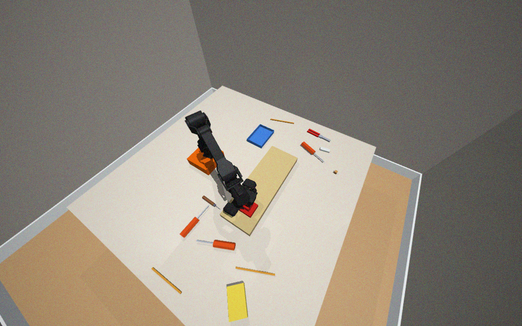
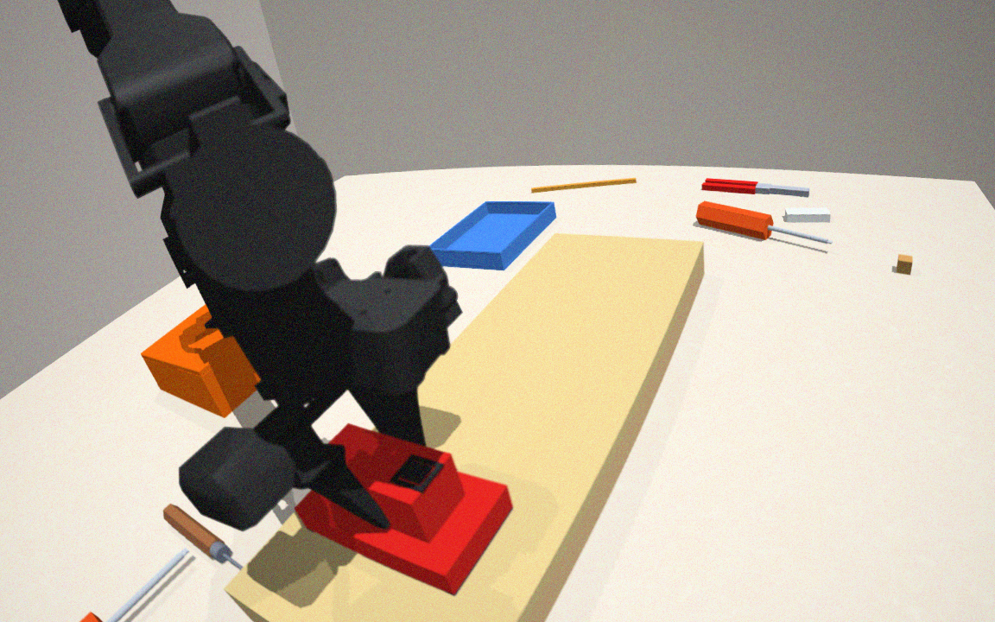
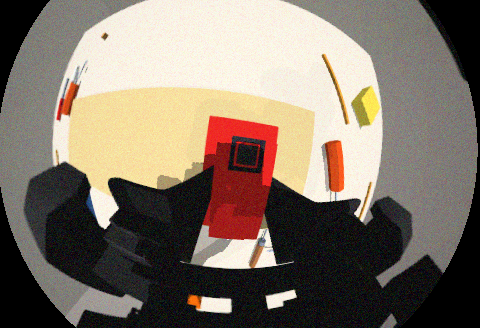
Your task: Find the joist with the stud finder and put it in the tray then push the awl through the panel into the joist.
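The red stud finder (image 1: 249,210) (image 2: 478,503) (image 3: 242,128) is held by its raised body between the fingers of my gripper (image 2: 404,485) (image 3: 238,172). Its base sits flat on, or very close above, the near end of the pale yellow floor panel (image 1: 275,174) (image 2: 563,347) (image 3: 125,128). Its square display looks dark. No joist shows, and the panel's visible top has no hole. The awl (image 1: 208,200) (image 2: 192,531) (image 3: 257,254), brown-handled, lies beside the panel's near-left corner. The blue tray (image 1: 260,136) (image 2: 495,231) is empty beyond the panel's far-left side.
Two orange screwdrivers (image 1: 190,227) (image 1: 224,244) lie near the awl and the panel's near end. A third screwdriver (image 1: 307,147) (image 2: 733,220), a red-handled tool (image 2: 729,186) and a white block (image 2: 807,214) lie far right. A yellow block (image 1: 237,302) and two pencils (image 1: 254,270) (image 1: 166,280) lie at the front.
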Controlling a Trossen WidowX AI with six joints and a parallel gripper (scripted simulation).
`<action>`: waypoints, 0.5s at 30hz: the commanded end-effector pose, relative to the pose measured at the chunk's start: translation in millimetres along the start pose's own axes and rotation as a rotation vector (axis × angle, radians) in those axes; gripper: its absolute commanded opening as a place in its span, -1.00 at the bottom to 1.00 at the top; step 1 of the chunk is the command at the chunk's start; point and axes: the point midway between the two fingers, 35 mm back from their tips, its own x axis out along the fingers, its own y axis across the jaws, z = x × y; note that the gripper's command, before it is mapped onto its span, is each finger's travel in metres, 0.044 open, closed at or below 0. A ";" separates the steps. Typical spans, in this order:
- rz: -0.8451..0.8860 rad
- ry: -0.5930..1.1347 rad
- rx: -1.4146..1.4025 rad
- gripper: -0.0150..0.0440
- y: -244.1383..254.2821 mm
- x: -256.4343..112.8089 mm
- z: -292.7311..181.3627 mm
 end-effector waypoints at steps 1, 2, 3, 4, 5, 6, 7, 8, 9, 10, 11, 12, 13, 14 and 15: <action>0.002 0.002 -0.001 -0.49 8.7 0.1 -0.9; 0.002 0.002 -0.001 -0.49 10.2 0.1 -0.9; 0.003 0.002 -0.001 -0.49 11.7 0.1 -0.9; 0.003 0.002 -0.001 -0.49 13.2 0.1 -0.9; 0.003 0.002 -0.001 -0.49 14.7 0.1 -0.9; 0.003 0.002 -0.001 -0.49 16.2 0.1 -0.9; 0.003 0.002 -0.001 -0.49 17.7 0.1 -0.9; 0.003 0.002 -0.001 -0.49 19.2 0.1 -0.9; 0.003 0.002 -0.001 -0.49 20.8 0.1 -0.9; 0.003 0.002 -0.001 -0.49 22.3 0.1 -0.9; 0.003 0.002 -0.001 -0.49 23.8 0.1 -0.9; 0.004 0.002 -0.001 -0.49 25.3 0.1 -0.9; 0.004 0.002 -0.001 -0.49 26.8 0.1 -0.9; 0.004 0.002 -0.001 -0.49 28.3 0.1 -0.9; 0.004 0.002 0.000 -0.49 29.8 0.1 -0.9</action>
